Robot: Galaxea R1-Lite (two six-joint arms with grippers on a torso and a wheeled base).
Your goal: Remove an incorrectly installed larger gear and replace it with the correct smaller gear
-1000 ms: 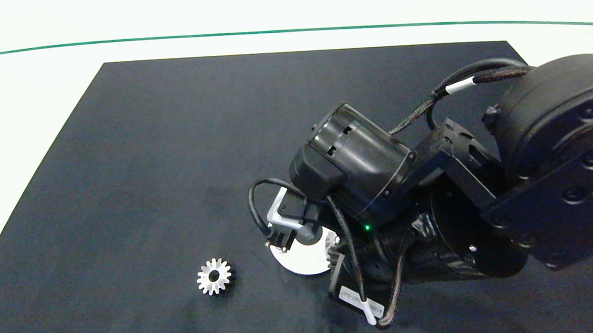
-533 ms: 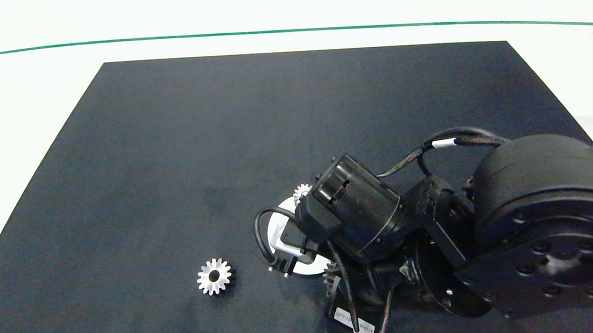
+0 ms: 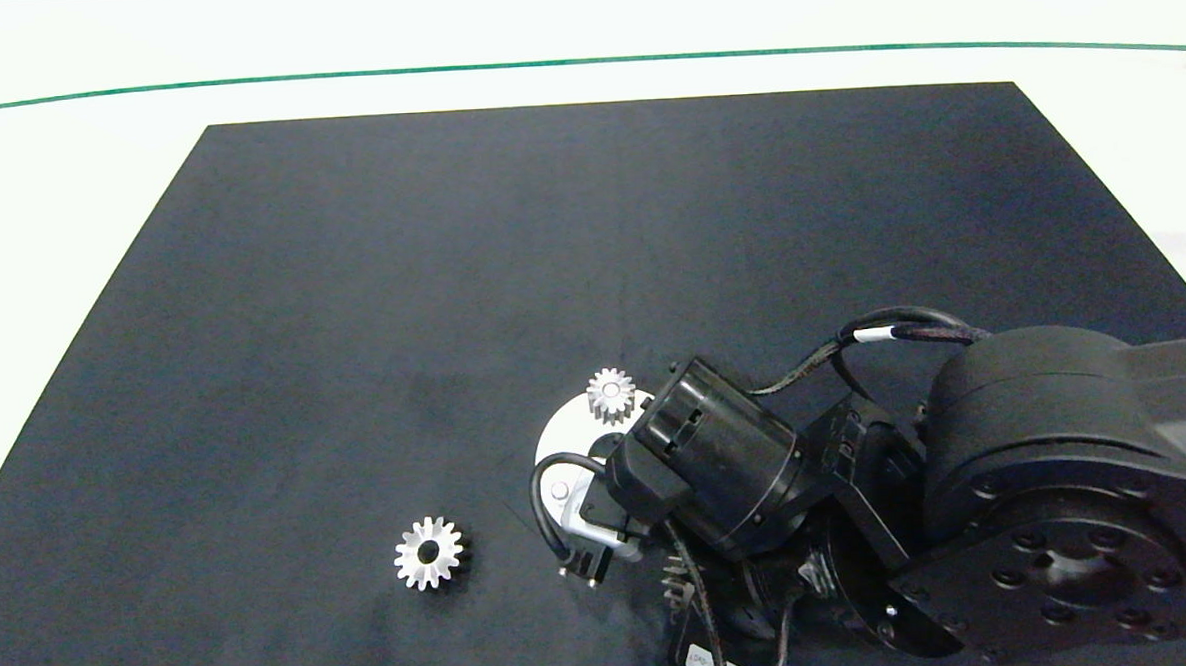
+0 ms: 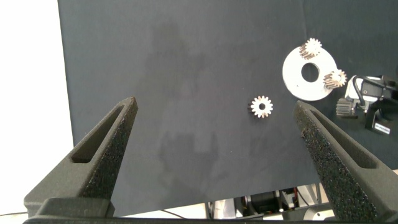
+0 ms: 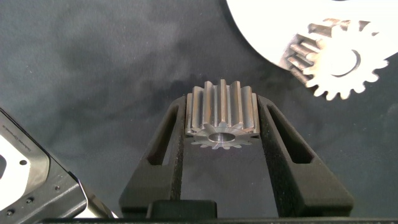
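The larger gear (image 3: pixel 427 552) (image 4: pixel 262 106), silver with long pointed teeth and a wide hole, lies flat on the black mat (image 3: pixel 351 284), left of the white disc (image 3: pixel 561 439) (image 4: pixel 298 84). My right gripper (image 5: pixel 221 109) (image 3: pixel 676 582) is shut on a smaller gear (image 5: pixel 219 118), held by its toothed sides just off the disc's (image 5: pixel 267 37) near edge. Two other small gears (image 4: pixel 310 48) (image 4: pixel 336 78) stand on the disc; one of them (image 5: pixel 339 59) is close to the held gear. The disc's centre hole (image 4: pixel 309 72) is bare. High over the mat's left side, my left gripper (image 4: pixel 214 106) is open and holds nothing.
The right arm's bulky wrist (image 3: pixel 719 468) and elbow (image 3: pixel 1050 493) cover the mat's front right and part of the disc. White table (image 3: pixel 47 197) surrounds the mat, with a green line (image 3: pixel 581 61) across the far side.
The right arm has dropped back toward the mat's front edge with the small gear, uncovering the disc's far side and the small gear on it. The larger gear has stayed put.
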